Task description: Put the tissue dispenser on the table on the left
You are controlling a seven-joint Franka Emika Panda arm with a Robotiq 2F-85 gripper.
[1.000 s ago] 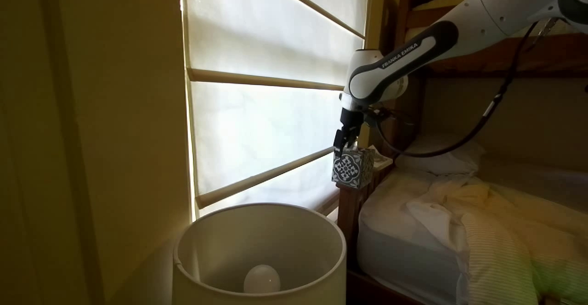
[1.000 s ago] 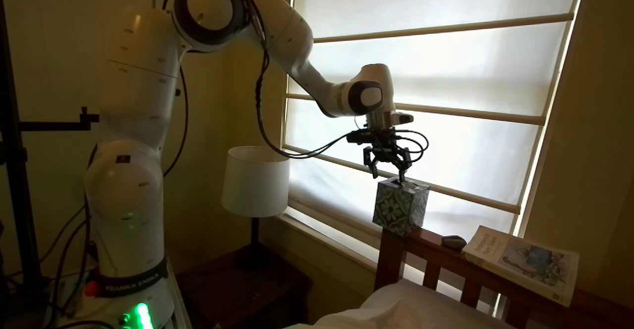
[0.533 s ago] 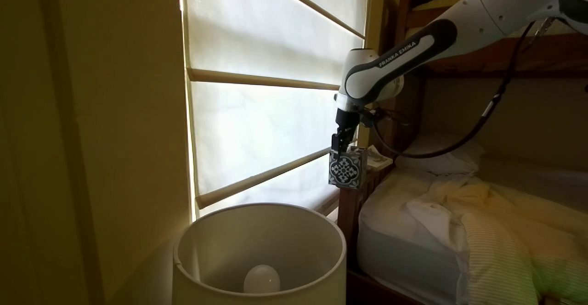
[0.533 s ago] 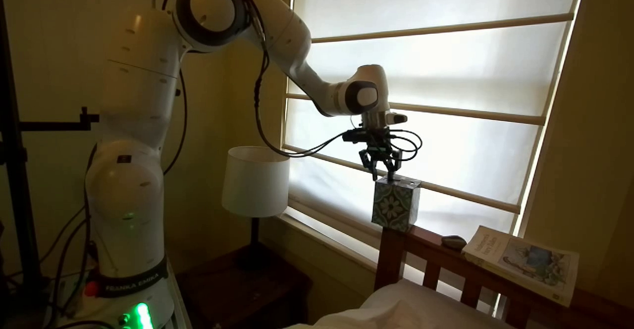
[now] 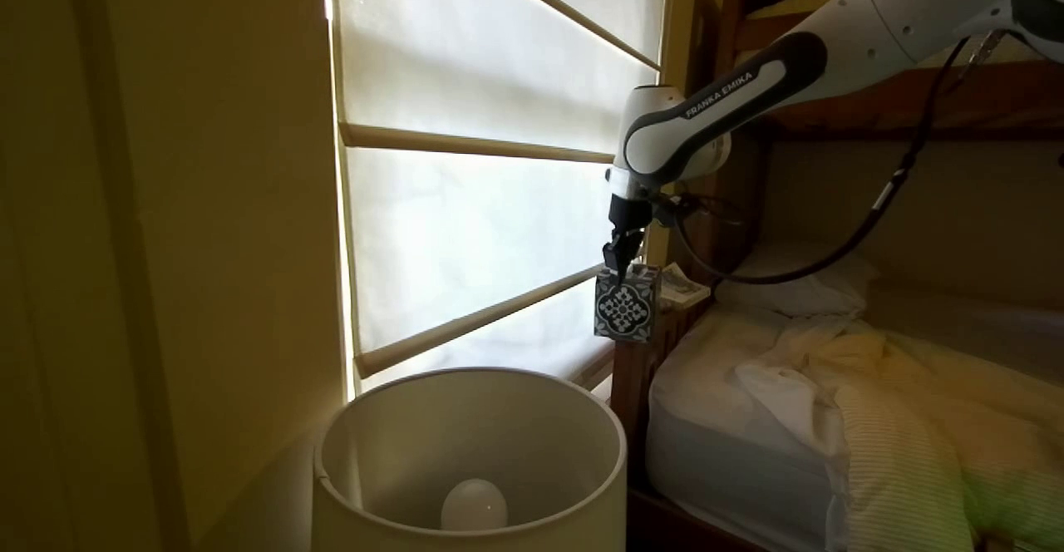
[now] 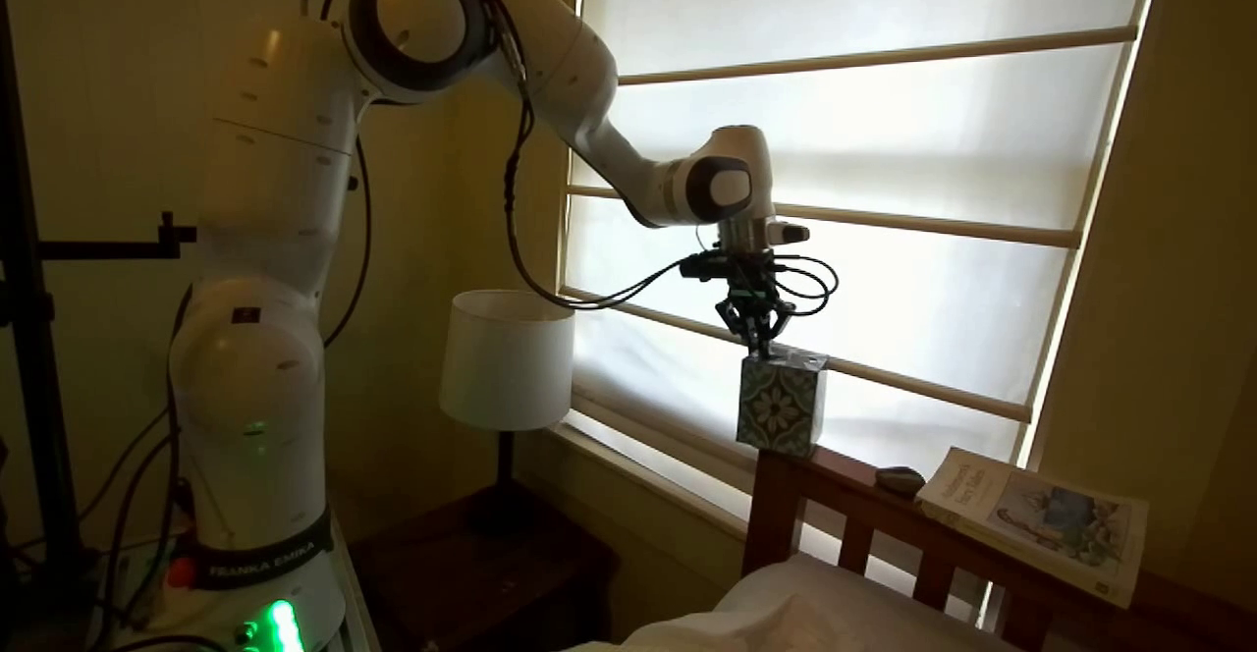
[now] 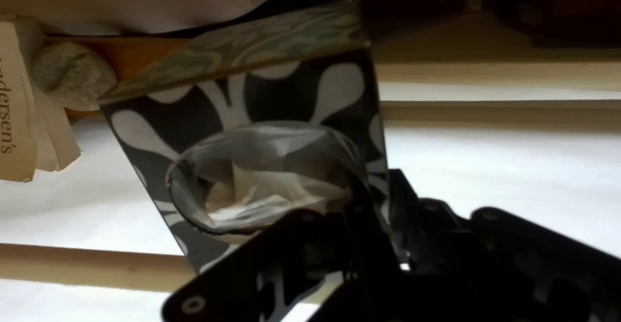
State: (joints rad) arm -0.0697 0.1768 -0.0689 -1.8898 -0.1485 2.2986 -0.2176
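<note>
My gripper is clenched on one wall of the tissue dispenser: one finger is inside its oval mouth, the other finger lies along the outside. The box lies directly below me but off to one side; I judge that I have it by the wall facing the table, so nearly all its bulk is beyond my fingers. It is close to a cube, with no long axis; the oval's long axis runs away from my grip, across the top. The box stands upright at the end of the headboard; I cannot tell whether a gap lies beneath it. Further along the headboard rest a stone and a book.

In an exterior view the table lies lower and to the left, well apart, its nearest corner towards the box, with the lamp by its far corner. I judge that the next move calls for a lift, then a swing to the table's near edge, keeping off the lamp; held by one wall, the box may tip.

Only the wrist view looks into the mouth, at crumpled pale material. In an exterior view I look down on the bulb, with no tabletop in sight.
</note>
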